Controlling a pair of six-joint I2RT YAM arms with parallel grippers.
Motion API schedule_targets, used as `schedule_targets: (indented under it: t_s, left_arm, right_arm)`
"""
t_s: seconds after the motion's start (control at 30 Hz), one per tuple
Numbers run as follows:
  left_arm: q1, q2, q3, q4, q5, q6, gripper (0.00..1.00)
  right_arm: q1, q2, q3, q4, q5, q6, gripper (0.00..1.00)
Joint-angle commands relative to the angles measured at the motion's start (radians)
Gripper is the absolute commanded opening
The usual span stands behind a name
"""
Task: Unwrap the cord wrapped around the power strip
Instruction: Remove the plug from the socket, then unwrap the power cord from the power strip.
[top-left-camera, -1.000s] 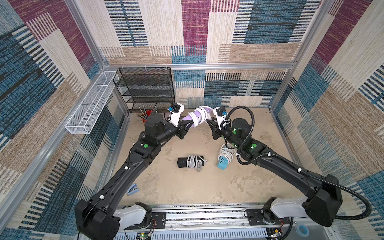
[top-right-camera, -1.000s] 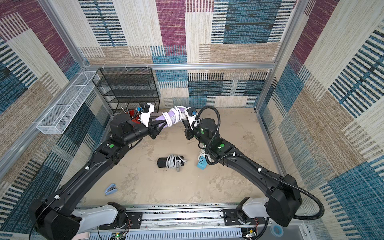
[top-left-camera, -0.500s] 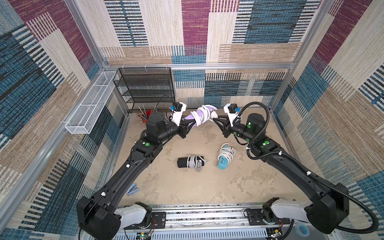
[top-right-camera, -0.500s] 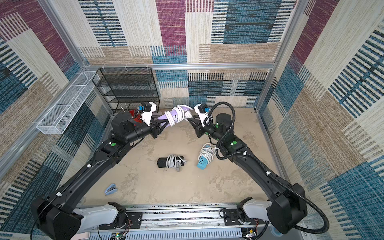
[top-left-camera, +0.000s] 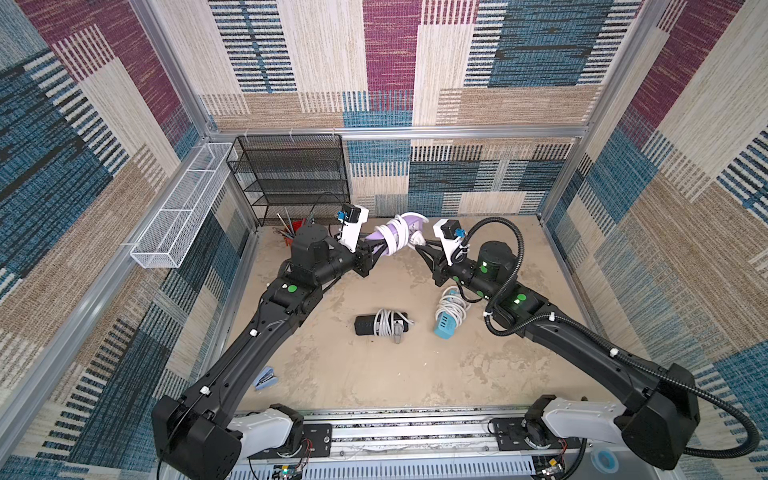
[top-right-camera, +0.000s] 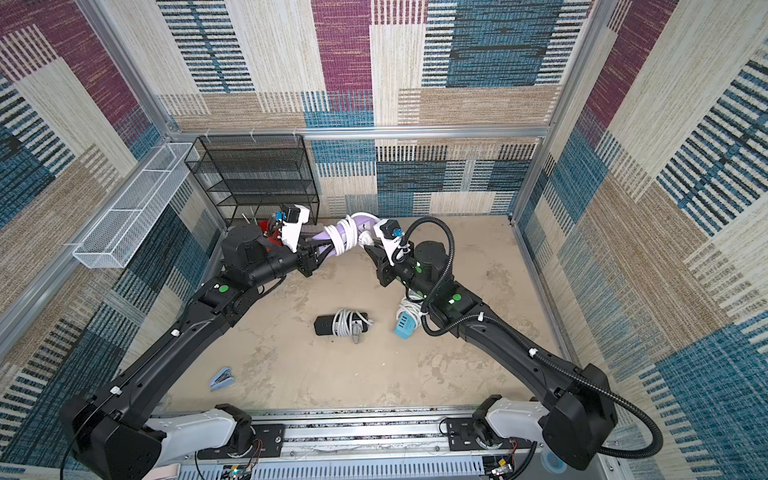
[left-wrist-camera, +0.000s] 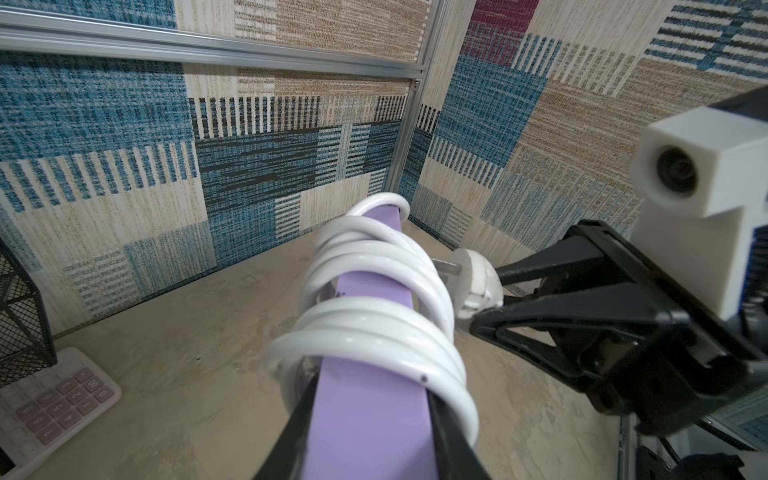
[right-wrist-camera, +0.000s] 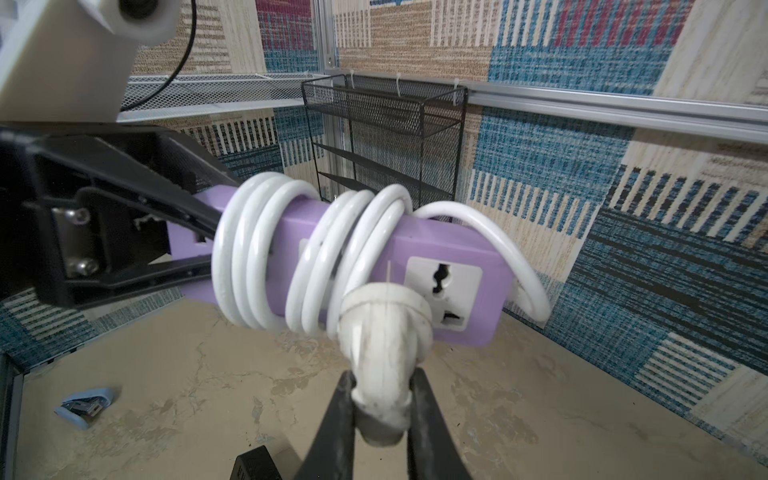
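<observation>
Held off floor, upper centre in both top views: strip (top-left-camera: 409, 220), so plug (right-wrist-camera: 384, 332) can circle it freely. Several turns of cord (right-wrist-camera: 257, 257) round its middle. My left gripper (left-wrist-camera: 370, 395) clamped tight on strip's bare end, clear of coils. My right gripper (right-wrist-camera: 382, 386) nearly closed, pinching plug beside socket (right-wrist-camera: 442, 293), ready to lead cord off.

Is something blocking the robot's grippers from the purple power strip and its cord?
Nothing visible is. The left gripper is shut on one end of the purple power strip, and the right gripper pinches the white plug. The white cord is looped around the strip.
</observation>
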Motion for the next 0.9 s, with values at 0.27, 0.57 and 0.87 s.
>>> schedule_targets:
  t_s: [0.27,0.57,0.87]
  left_arm:
    - [0.054,0.012,0.036,0.092,-0.055,-0.038,0.00]
    - [0.054,0.032,0.134,0.059,0.005,0.084,0.00]
    - [0.056,0.129,0.299,-0.033,0.145,0.090,0.00]
  right_arm:
    - [-0.001,-0.122,-0.214,0.160,-0.136,-0.051,0.46]
    - [-0.073,-0.250,-0.273,0.204,-0.093,-0.008,0.98]
    - [-0.288,-0.215,-0.248,0.263,-0.263,0.071,0.98]
